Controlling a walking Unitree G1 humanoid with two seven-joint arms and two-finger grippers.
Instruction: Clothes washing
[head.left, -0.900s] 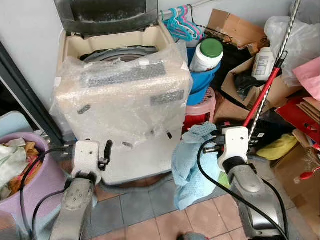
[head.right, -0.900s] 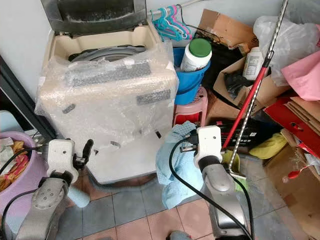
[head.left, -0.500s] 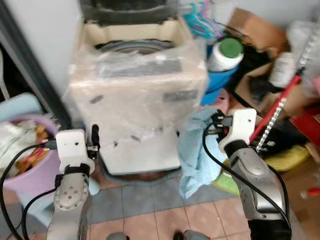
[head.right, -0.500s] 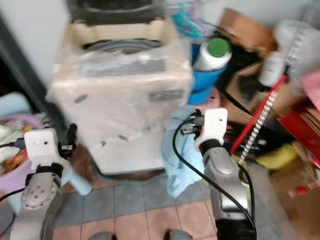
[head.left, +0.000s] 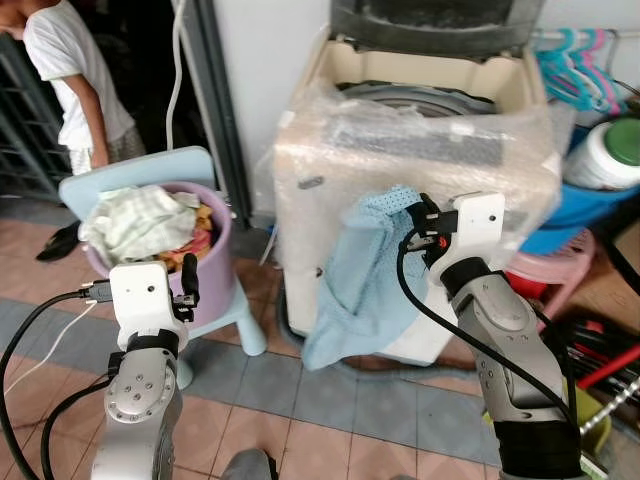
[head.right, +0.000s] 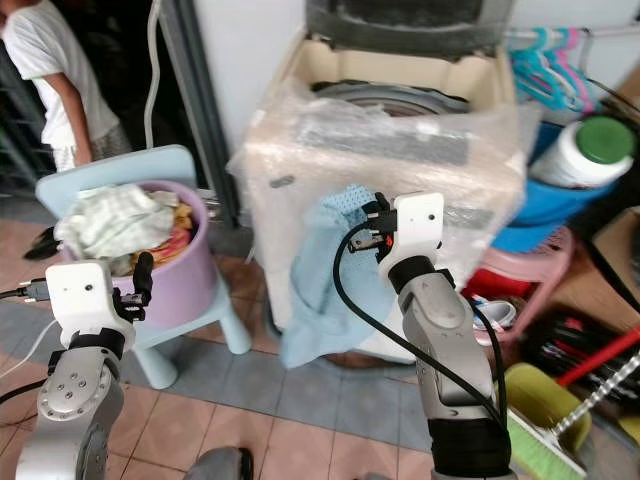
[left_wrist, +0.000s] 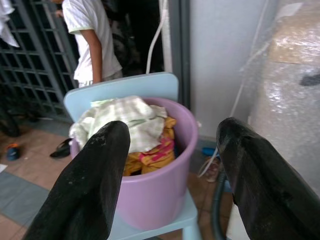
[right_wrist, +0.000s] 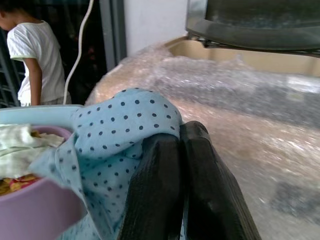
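The view has swung left since a moment ago, bringing a purple tub (head.left: 215, 290) of laundry on a blue stool ahead of the empty, spread left gripper (head.left: 188, 280), while the open washing machine (head.left: 420, 150) now stands right behind the right gripper (head.left: 425, 222), clamped on the blue dotted cloth (head.left: 355, 280) hanging below it, ready for loading. The drum's inside is hidden; a person (head.left: 70, 85) is cut off.

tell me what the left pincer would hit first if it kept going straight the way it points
Most likely the purple tub of laundry on the light blue chair: the left wrist view looks between the open left pincer straight at the tub's wall. The gap to it looks free, though depth is hard to judge.
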